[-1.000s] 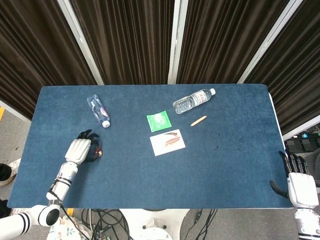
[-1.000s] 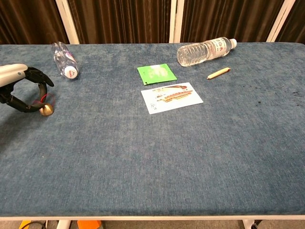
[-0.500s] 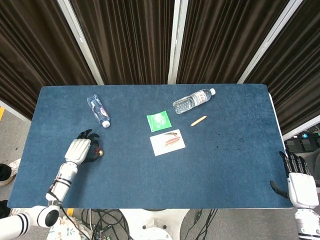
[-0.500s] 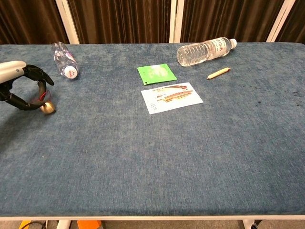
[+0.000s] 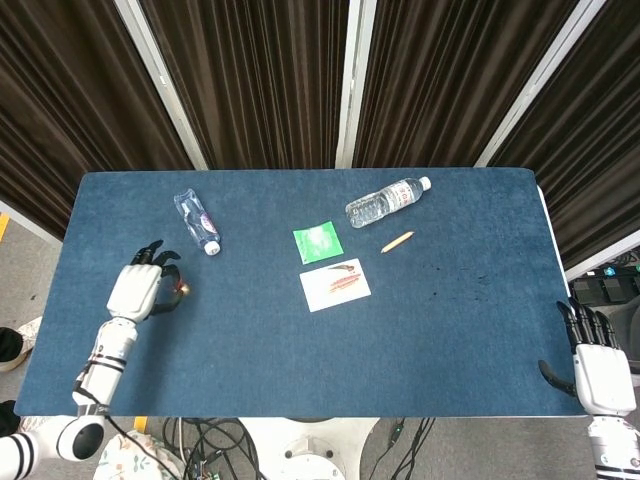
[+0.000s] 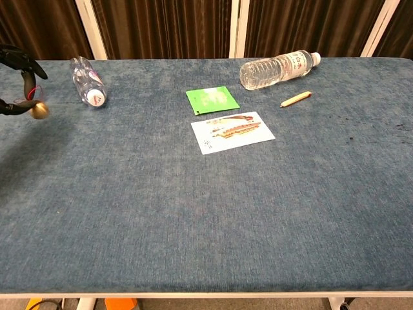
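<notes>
Already grips the bell (image 5: 183, 291) with the left hand (image 5: 135, 292), close to the left edge of the table (image 5: 450, 330). Holds it up off the cloth, pinched in the dark fingers (image 6: 16, 64), with a bit of red showing beside them. Rests the right hand (image 5: 597, 370) just off the near right corner, fingers apart, holding nothing.

So far, looks like picking up is done. Not put down anywhere yet.

Differs from a second ago: back then lay low on the cloth with the bell under the fingers. Now sits higher and nearer the left edge, closer to the small bottle (image 5: 197, 222). Leaves the rest where it was: big bottle (image 5: 385, 202) by the far edge, then pencil (image 5: 397, 241), packet (image 5: 318, 242) and card (image 5: 335, 285) around the middle.
</notes>
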`<state>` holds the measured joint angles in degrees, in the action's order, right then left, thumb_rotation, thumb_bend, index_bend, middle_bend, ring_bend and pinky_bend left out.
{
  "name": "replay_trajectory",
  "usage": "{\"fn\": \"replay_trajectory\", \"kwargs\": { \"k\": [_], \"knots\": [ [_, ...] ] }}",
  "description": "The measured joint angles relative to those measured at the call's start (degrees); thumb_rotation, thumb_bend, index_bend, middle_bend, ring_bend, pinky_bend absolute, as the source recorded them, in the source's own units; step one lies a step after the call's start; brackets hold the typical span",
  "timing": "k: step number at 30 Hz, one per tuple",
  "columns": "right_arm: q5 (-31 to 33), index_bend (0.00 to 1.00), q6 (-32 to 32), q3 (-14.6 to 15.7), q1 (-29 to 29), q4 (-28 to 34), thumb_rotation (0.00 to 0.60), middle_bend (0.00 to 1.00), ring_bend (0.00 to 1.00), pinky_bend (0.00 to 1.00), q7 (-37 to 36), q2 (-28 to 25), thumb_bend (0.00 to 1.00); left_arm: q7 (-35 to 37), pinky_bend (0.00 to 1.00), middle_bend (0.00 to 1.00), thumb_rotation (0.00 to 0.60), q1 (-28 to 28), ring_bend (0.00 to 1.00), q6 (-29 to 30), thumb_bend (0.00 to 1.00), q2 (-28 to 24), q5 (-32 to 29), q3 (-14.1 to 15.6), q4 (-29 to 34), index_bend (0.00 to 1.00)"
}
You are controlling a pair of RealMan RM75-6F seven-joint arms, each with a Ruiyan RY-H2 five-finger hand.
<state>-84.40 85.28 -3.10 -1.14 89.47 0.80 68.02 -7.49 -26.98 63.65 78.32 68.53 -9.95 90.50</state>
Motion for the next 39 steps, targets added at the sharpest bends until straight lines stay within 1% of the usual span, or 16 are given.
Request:
{"fn": "replay_trajectory", "kwargs": {
  "k": [3, 5, 8, 11, 14, 18, 19, 22, 24, 27, 30, 32, 35, 37, 39],
  "knots": [
    [-0.04, 0.00, 0.18, 0.03, 0.09, 0.03, 0.600, 0.00, 0.00, 0.00, 0.10, -0.14, 0.16, 3.23, 0.12, 0.28, 0.600, 0.23, 0.05, -0.16, 0.40, -0.13, -0.07, -0.15, -0.12, 0.64],
    [0.28, 0.00, 0.17, -0.08, 0.14, 0.02, 0.600, 0.00, 0.00, 0.00, 0.02, -0.23, 0.16, 2.86, 0.12, 0.28, 0.600, 0.44, 0.05, 1.05, 0.40, 0.25, -0.33, -0.24, -0.13, 0.64],
    [0.56, 0.00, -0.14, -0.16, 0.06, -0.04, 0.600, 0.00, 0.00, 0.00, -0.07, -0.15, 0.16, -1.08, 0.12, 0.27, 0.600, 0.67, 0.05, 1.71, 0.42, 0.01, -0.52, -0.31, 1.20, 0.63],
    [0.23, 0.00, -0.22, -0.02, -0.03, -0.05, 0.600, 0.00, 0.00, 0.00, -0.05, 0.07, 0.16, -4.89, 0.11, 0.27, 0.600, 0.88, 0.05, 1.62, 0.42, -0.53, 1.73, 0.02, 1.41, 0.64],
    [0.22, 0.00, -0.11, -0.03, -0.01, -0.14, 0.600, 0.00, 0.00, 0.00, -0.09, 0.04, 0.16, -9.41, 0.11, 0.27, 0.600, 1.33, 0.05, 4.82, 0.42, 0.56, 3.62, -0.29, 0.13, 0.64],
    [0.72, 0.00, -0.11, -0.28, 0.04, -0.14, 0.600, 0.00, 0.00, 0.00, -0.09, -0.12, 0.16, -17.37, 0.11, 0.27, 0.600, 1.99, 0.05, 10.71, 0.42, 1.88, 1.38, -1.00, -1.33, 0.64],
    [0.73, 0.00, -0.21, -0.26, 0.01, -0.08, 0.600, 0.00, 0.00, 0.00, 0.02, -0.11, 0.16, -18.17, 0.11, 0.27, 0.600, 2.06, 0.05, 11.30, 0.42, 1.85, 1.13, -1.02, -1.01, 0.64],
    [0.43, 0.00, -0.39, -0.10, -0.13, 0.15, 0.600, 0.00, 0.00, 0.00, 0.36, 0.07, 0.16, -17.09, 0.11, 0.27, 0.600, 2.11, 0.05, 10.18, 0.43, 1.08, 1.70, -0.77, 1.01, 0.63],
    [0.28, 0.00, -0.40, -0.02, -0.18, 0.29, 0.600, 0.00, 0.00, 0.00, 0.60, 0.13, 0.16, -13.29, 0.11, 0.27, 0.600, 2.11, 0.05, 8.62, 0.43, 0.63, 3.26, -0.46, 2.19, 0.63],
    [0.30, 0.00, -0.12, -0.11, -0.11, 0.41, 0.600, 0.00, 0.00, 0.00, 0.62, -0.06, 0.16, -7.02, 0.11, 0.27, 0.600, 2.23, 0.05, 8.64, 0.43, 0.64, 4.45, -0.46, 2.38, 0.64],
    [0.40, 0.00, 0.18, -0.22, 0.05, 0.36, 0.600, 0.00, 0.00, 0.00, 0.41, -0.31, 0.16, -4.54, 0.11, 0.27, 0.600, 2.51, 0.05, 9.61, 0.43, 1.07, 3.66, -1.09, 1.58, 0.64],
    [0.62, 0.00, 0.15, -0.23, 0.12, 0.28, 0.600, 0.00, 0.00, 0.00, 0.33, -0.33, 0.16, -5.79, 0.11, 0.27, 0.600, 2.78, 0.05, 9.85, 0.43, 1.24, 2.18, -1.77, 1.23, 0.64],
    [0.75, 0.00, -0.22, -0.18, 0.05, 0.22, 0.600, 0.00, 0.00, 0.00, 0.35, -0.11, 0.16, -10.82, 0.11, 0.27, 0.600, 3.08, 0.05, 9.09, 0.43, 0.94, -0.74, -2.46, 1.75, 0.64],
    [0.46, 0.00, -0.34, -0.07, -0.09, 0.26, 0.600, 0.00, 0.00, 0.00, 0.50, 0.05, 0.16, -14.00, 0.11, 0.27, 0.600, 3.18, 0.05, 8.05, 0.43, 0.45, -1.05, -2.43, 2.61, 0.64],
    [0.10, 0.00, -0.32, 0.03, -0.17, 0.37, 0.600, 0.00, 0.00, 0.00, 0.69, 0.13, 0.16, -14.86, 0.11, 0.27, 0.600, 3.22, 0.05, 6.94, 0.43, -0.08, -0.06, -2.04, 3.76, 0.64]
  ]
}}
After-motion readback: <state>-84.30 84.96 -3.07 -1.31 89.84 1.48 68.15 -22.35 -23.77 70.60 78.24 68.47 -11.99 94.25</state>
